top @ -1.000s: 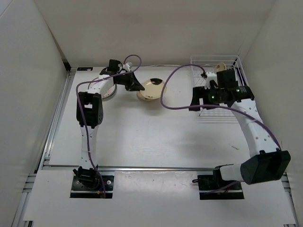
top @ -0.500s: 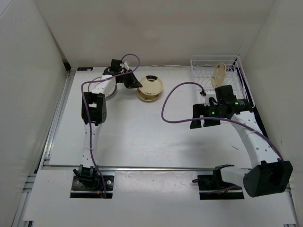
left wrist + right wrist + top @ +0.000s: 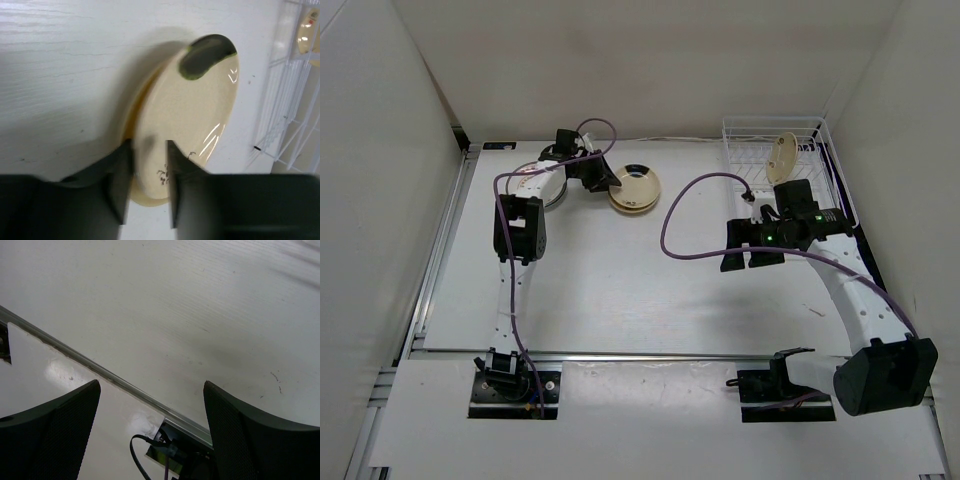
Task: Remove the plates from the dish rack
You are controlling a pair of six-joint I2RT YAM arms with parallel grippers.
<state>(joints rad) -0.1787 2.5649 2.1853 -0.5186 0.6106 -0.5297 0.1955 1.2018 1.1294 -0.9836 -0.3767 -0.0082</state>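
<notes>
Left gripper [image 3: 147, 150] straddles rim of cream plate [image 3: 192, 110], tilted on table [image 3: 60, 60]; clamped or loosened, cannot tell. Right gripper [image 3: 152, 432] spread wide, empty. Racked plate [image 3: 781, 158] upright in dish rack [image 3: 745, 132]: stiff, glazed, likely slippery, breakable. Pinch top rim.

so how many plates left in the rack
1: a cream plate on edge at the far end of the dish rack. The right arm hides its near end, so maybe more.

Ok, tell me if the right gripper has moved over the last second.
Yes. The right gripper has drawn back along the rack toward the near table edge, uncovering the plate in it.
</notes>
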